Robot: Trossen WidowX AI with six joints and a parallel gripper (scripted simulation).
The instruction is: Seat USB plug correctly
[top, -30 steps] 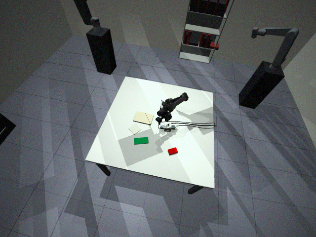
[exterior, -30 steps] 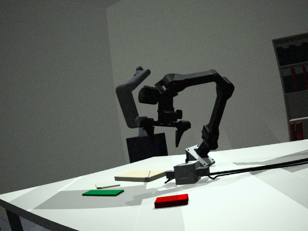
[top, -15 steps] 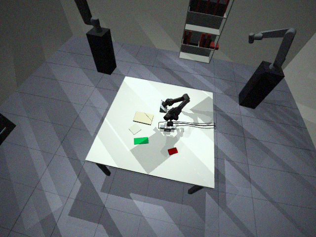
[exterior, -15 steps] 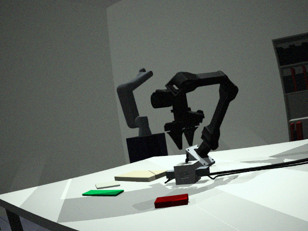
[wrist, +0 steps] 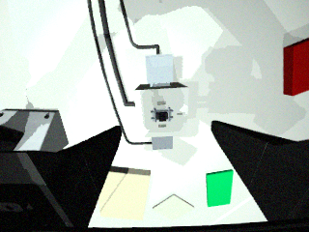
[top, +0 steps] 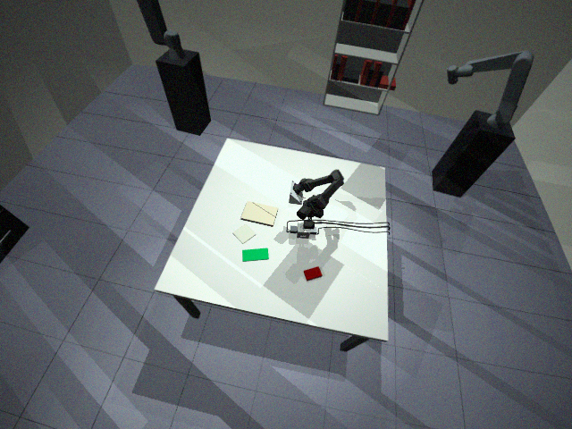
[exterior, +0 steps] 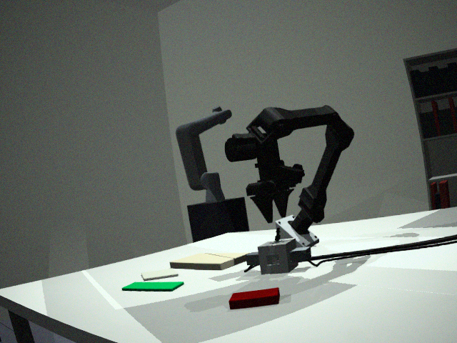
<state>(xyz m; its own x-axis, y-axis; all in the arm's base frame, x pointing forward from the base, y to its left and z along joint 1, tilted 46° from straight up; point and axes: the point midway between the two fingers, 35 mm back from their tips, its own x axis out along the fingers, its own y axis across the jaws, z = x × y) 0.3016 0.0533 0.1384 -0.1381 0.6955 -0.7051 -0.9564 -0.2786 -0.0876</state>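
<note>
While the claw [top: 308, 224] [exterior: 277, 220] [wrist: 165, 127] hangs above the cube [top: 292, 234] [exterior: 273, 258] [wrist: 175, 126] with its two fingers spread and nothing between them, the job looks to be at lining up over the plug [exterior: 278, 234] [wrist: 162, 115]. That one plug stands upright on the cube's top, below the claw and between the fingertips as the wrist camera sees it; which way round it sits I cannot tell. Next, I judge, the claw must come straight down, close squarely on the plug and draw it out before turning it. Two more plugs sit in the cube's sides, one on each of two opposite faces, and three cables run off beyond them. Farther from the claw lie one red block [top: 312, 273] [exterior: 254, 298] [wrist: 296, 68], one green slab [top: 255, 255] [exterior: 153, 286] [wrist: 219, 188], one small pale slab [top: 243, 233] [exterior: 159, 274] [wrist: 174, 207] and, beside that, one larger cream slab [top: 259, 214] [exterior: 201, 261] [wrist: 126, 193], all on the one table [top: 203, 272] [exterior: 398, 295].
</note>
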